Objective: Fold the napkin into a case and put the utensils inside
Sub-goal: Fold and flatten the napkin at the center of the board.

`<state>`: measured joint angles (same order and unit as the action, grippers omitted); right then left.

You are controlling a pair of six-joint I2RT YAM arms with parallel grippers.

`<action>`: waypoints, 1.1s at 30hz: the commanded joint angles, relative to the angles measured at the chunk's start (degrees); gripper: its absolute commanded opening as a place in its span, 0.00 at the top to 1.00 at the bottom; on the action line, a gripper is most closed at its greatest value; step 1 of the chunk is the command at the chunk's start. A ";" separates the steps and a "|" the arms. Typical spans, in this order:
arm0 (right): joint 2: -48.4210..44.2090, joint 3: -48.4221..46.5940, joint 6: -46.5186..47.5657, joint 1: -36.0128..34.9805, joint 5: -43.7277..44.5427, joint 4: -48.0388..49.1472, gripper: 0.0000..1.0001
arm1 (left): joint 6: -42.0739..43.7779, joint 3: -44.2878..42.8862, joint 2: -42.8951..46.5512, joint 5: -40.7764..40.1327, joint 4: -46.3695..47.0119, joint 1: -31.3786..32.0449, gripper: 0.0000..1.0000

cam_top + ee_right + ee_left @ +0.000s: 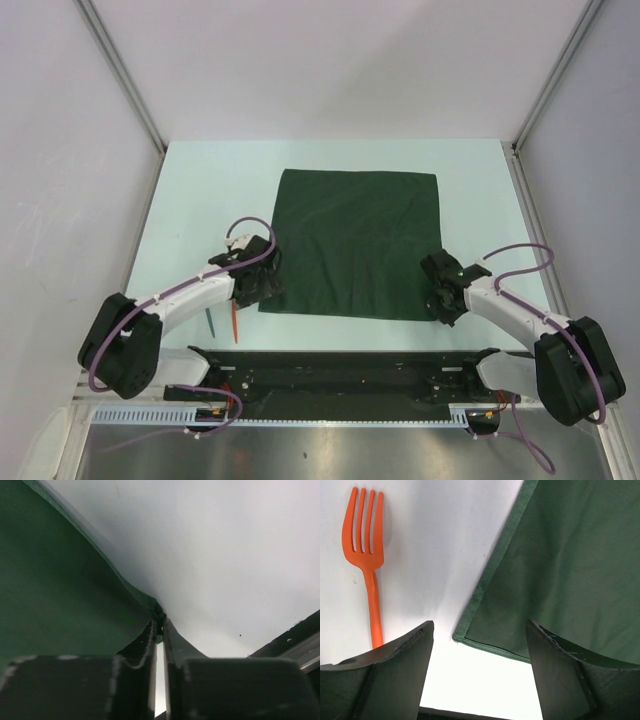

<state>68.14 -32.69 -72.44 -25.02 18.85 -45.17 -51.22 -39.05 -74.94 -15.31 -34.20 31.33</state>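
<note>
Pale table point(190, 200), soft limp napkin point(355, 240) flat; right pincer point(159, 627) clamped on near corner, left pincer point(480, 630) apart over other corner; grab corners.

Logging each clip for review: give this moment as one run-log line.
napkin: unfolded | right hand: shut on its near right corner | left hand: open at near left corner | orange fork: beside napkin, untouched

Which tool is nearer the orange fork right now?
Left. The left tool sits open at the napkin's near-left corner, with the orange fork just beside it. The right tool is pinched on the near-right corner, across the cloth.
</note>
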 commanded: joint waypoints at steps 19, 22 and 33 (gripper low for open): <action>-6.09 0.87 -0.95 -0.12 7.34 -3.79 1.00 | -2.66 4.68 1.63 2.57 0.19 -0.49 0.44; -5.74 0.69 -0.68 -0.12 7.08 -3.44 1.00 | -2.74 4.68 3.38 0.90 -2.01 1.01 0.44; -5.39 1.05 -0.33 -0.03 6.72 -2.65 1.00 | -3.45 4.16 0.59 0.55 -2.19 6.10 0.44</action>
<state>62.72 -31.44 -72.38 -25.08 22.72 -47.62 -52.71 -34.50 -72.29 -15.29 -36.53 35.35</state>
